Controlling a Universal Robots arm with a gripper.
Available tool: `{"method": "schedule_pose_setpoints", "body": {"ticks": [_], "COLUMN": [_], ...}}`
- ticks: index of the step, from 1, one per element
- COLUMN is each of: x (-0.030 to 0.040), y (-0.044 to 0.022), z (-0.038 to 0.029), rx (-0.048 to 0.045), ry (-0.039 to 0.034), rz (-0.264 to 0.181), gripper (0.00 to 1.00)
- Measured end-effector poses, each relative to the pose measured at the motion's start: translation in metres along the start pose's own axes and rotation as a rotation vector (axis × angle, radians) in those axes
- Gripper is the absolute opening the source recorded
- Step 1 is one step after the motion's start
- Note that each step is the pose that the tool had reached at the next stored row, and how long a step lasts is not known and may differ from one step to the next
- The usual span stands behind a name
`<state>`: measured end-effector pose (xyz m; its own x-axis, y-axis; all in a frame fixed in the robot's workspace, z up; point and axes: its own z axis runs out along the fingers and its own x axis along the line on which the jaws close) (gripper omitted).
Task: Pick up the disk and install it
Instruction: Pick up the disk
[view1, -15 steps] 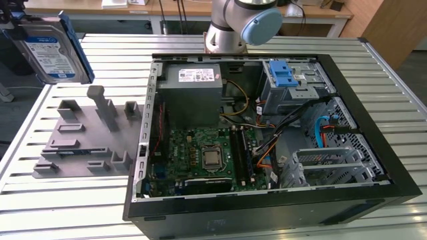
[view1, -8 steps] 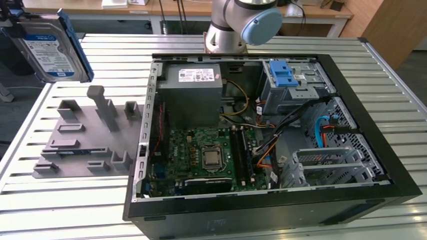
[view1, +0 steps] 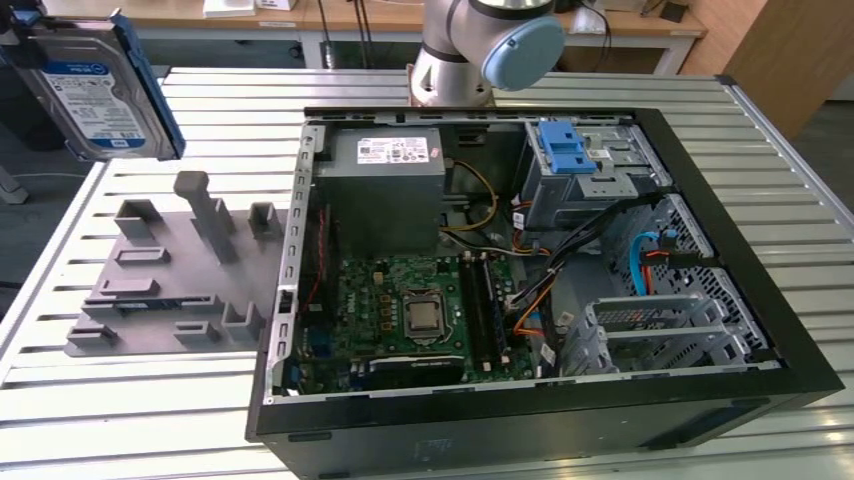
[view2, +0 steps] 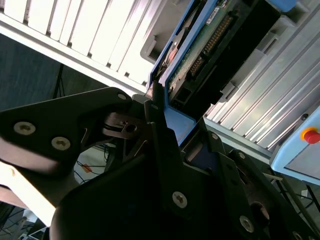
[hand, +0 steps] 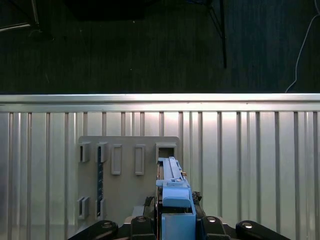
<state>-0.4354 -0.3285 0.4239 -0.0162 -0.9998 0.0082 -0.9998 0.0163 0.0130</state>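
Note:
The disk (view1: 100, 90), silver with a white-and-blue label and a blue frame, hangs in the air above the table at the exterior view's upper left, standing on edge. In the second wrist view my gripper (view2: 182, 132) is shut on the disk (view2: 210, 45), its black fingers (view2: 160, 130) clamped on the blue frame. The first wrist view shows the disk (hand: 172, 185) edge-on, rising from the gripper (hand: 175, 222) over the grey holder plate (hand: 127, 175).
The open computer case (view1: 747, 300) lies on the slatted metal table (view1: 160, 420). Inside are a silver drive cage with a blue latch (view1: 581, 160), a grey power supply box (view1: 387, 185) and the motherboard (view1: 414, 310). The grey holder plate (view1: 174, 270) lies at the case's left. The arm's base (view1: 481, 50) stands behind.

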Motion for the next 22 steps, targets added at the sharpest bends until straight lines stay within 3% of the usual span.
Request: {"method": "schedule_pose_setpoints", "body": {"ticks": [22], "x": [0.0001], "y": [0.0001], "z": [-0.0102], "rx": [-0.0001], "ry": [0.0001], "rz": [0.000], "gripper": [0.36]}}
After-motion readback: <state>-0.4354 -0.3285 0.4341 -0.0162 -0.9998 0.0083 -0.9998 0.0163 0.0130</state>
